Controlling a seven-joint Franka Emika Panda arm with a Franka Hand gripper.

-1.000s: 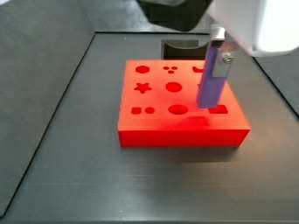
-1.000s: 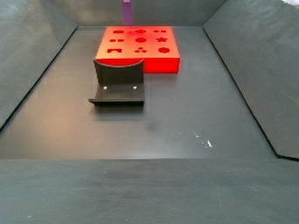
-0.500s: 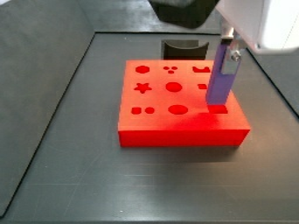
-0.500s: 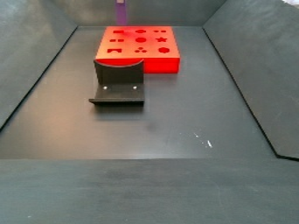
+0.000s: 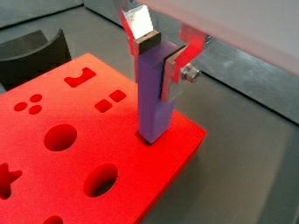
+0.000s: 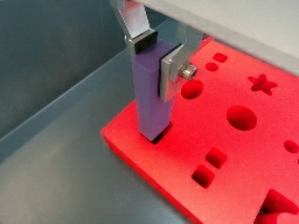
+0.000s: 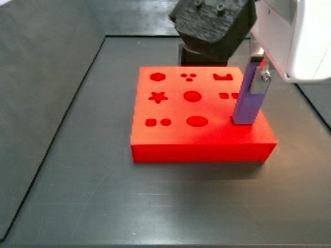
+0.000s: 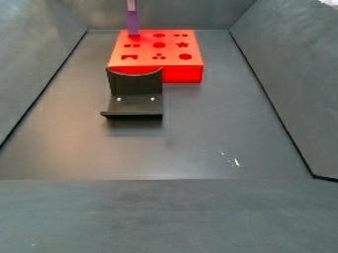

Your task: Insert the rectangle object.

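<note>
A: Where is the end effector [image 5: 158, 54]?

B: It hangs over a corner of the red block [image 5: 82, 149], and its two silver fingers [image 5: 140, 26] pinch the upper part of the rectangle object [image 5: 153, 96] from both sides. Both wrist views show this; in the second one the end effector [image 6: 156, 54] clamps the rectangle object [image 6: 151, 98] the same way.

A: And the bar itself?

B: It stands upright straight below the end effector, with its lower end sunk into a slot near the block's corner. In a side view the rectangle object [image 7: 249, 99] rises out of the red block [image 7: 200, 116] beneath the end effector [image 7: 257, 66]. In the opposite side view only a short purple stub [image 8: 132, 15] shows at the far edge of the block [image 8: 158, 54], and all but a finger of the end effector lies out of that frame.

A: What else lies near it?

B: The block's other shaped holes spread away from the end effector: circles, a star, small squares. A dark curved holder [image 5: 30, 54] sits on the counter [image 7: 77, 194] beyond the block, apart from the fingers. The fixture [image 8: 133, 94] stands just beside the block, well clear of the end effector.
</note>
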